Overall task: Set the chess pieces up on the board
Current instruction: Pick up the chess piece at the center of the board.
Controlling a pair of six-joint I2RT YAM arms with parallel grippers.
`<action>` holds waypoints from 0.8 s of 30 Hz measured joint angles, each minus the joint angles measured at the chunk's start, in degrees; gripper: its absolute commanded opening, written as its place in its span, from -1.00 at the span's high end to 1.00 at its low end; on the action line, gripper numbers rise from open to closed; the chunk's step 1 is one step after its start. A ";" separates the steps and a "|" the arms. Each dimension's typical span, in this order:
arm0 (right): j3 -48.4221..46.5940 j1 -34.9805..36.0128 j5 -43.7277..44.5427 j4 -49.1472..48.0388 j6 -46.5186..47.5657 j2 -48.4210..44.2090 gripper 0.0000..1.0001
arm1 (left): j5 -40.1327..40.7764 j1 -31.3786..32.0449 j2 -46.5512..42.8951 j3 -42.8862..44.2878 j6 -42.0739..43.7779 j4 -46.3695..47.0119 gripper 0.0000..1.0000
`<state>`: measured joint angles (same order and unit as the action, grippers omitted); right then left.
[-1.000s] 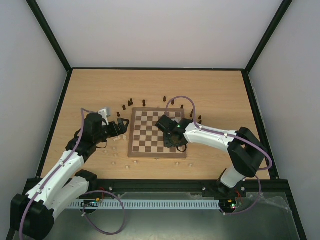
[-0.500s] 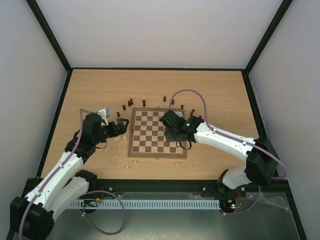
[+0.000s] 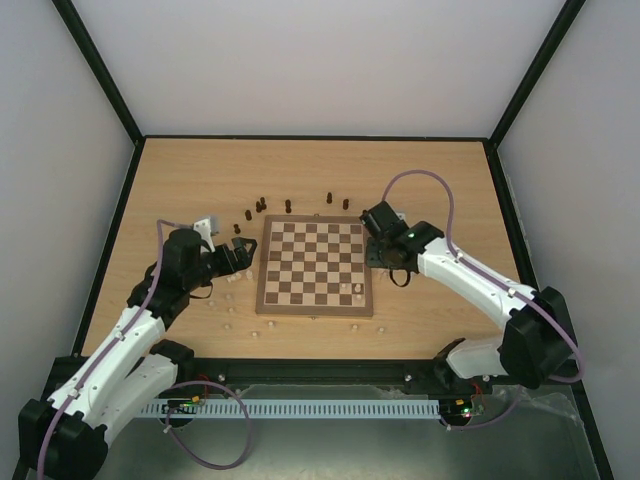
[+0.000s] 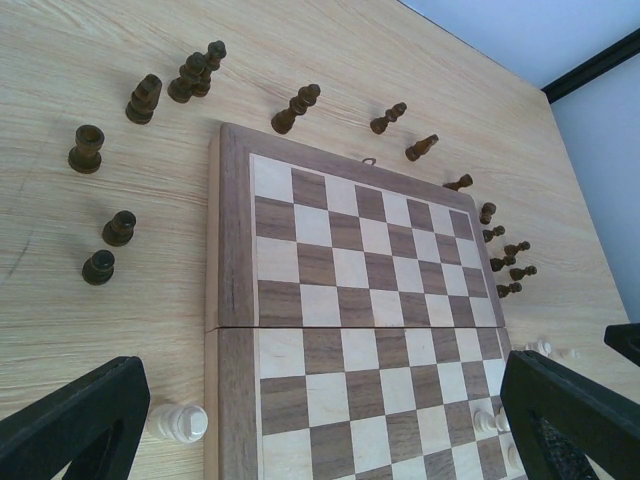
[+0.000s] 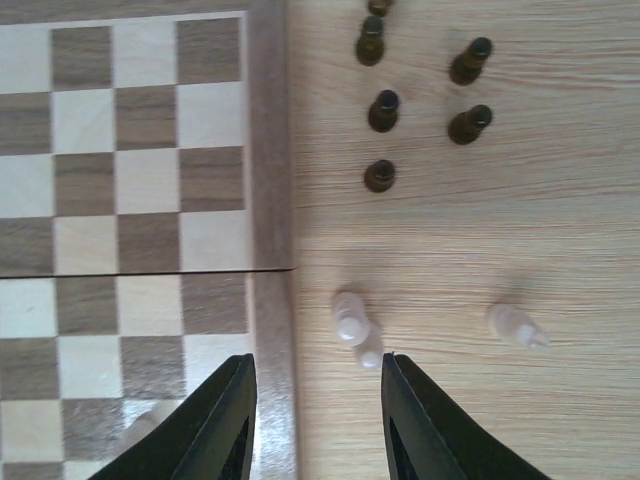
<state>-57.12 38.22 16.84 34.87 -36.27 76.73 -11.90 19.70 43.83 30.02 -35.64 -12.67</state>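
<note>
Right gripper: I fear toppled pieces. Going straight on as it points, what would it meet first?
Probably the pale pieces on the table just beside the board, right ahead of the right gripper; depth is unclear.

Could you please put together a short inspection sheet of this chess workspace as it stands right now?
Surface: light wooden tabletop.
Job's things: board in the middle, almost bare; at least two pale pieces stand on its near-right squares; the other pale ones and the dark pieces are scattered on the table around it.
Clutter: nothing seen.
Grippers: left gripper open and empty, at the board's left side; right gripper open and empty, over the board's right border.
Cables: purple cables loop along both arms, clear of the pieces.
Surroundings: pale walls, black frame.
</note>
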 measured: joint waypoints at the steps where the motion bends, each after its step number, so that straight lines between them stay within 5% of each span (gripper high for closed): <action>1: 0.33 -0.94 -0.07 -0.04 0.28 -0.07 0.27 | 0.00 0.00 0.00 0.00 0.00 0.00 -0.99; 20: 5.95 -16.52 -5.88 -3.10 4.17 2.05 0.27 | -0.07 0.00 0.31 0.00 0.04 -0.02 -0.99; 24: 5.97 -17.22 -5.88 -3.10 4.22 3.17 0.01 | -0.09 0.00 0.68 0.00 0.04 0.04 -0.99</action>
<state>-51.16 20.99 10.96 31.77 -32.05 79.90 -11.99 19.70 44.51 30.02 -35.59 -12.62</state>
